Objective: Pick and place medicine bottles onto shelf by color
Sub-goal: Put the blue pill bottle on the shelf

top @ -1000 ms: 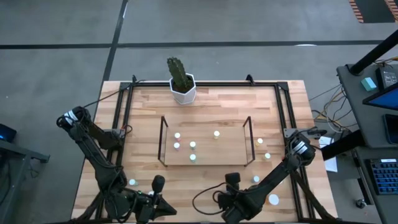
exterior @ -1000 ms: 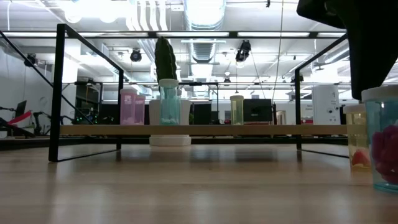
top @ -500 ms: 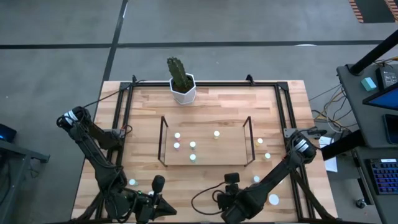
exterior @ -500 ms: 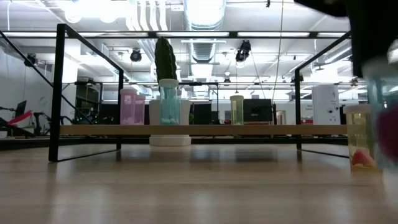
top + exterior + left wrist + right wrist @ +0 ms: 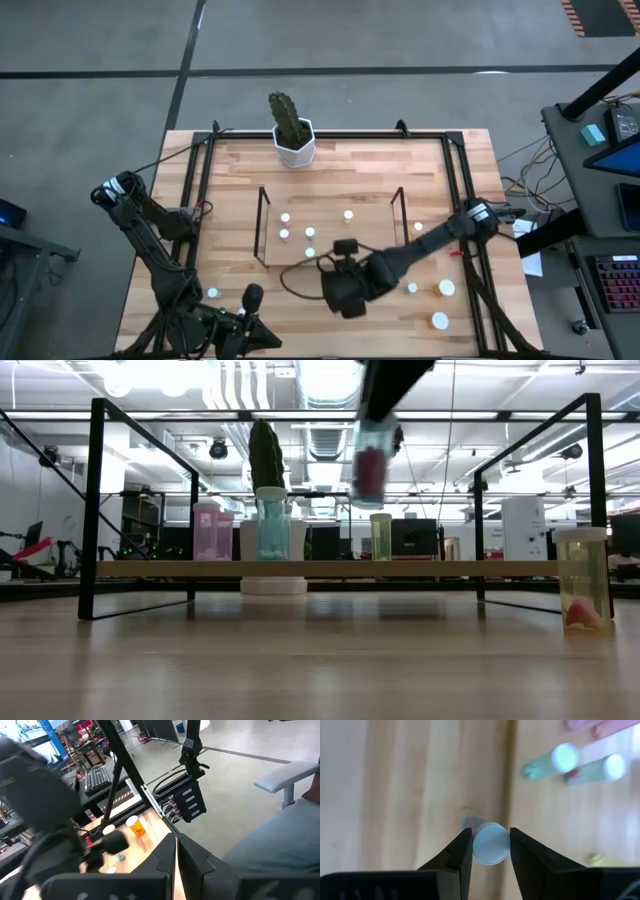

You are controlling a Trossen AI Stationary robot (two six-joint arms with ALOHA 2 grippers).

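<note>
Above the table's near middle, just in front of the shelf (image 5: 330, 262), the right gripper (image 5: 343, 293) holds a bottle (image 5: 490, 843) clear of the wood; its jaws are closed on the sides just below the white cap. From table height the bottle (image 5: 371, 460) hangs in the air with something dark pinkish inside it.

Four or five white-capped bottles already stand on the shelf: pinkish ones at one end, a bluish one (image 5: 272, 525) beside them, a yellowish one (image 5: 381, 536) apart. Others remain on the table, several to the right of the shelf (image 5: 445, 288) and one by the left arm (image 5: 213, 293), so I judge the task less than half done.

At the near left edge, the left gripper (image 5: 176, 851) waits, fingers pressed together and empty.
</note>
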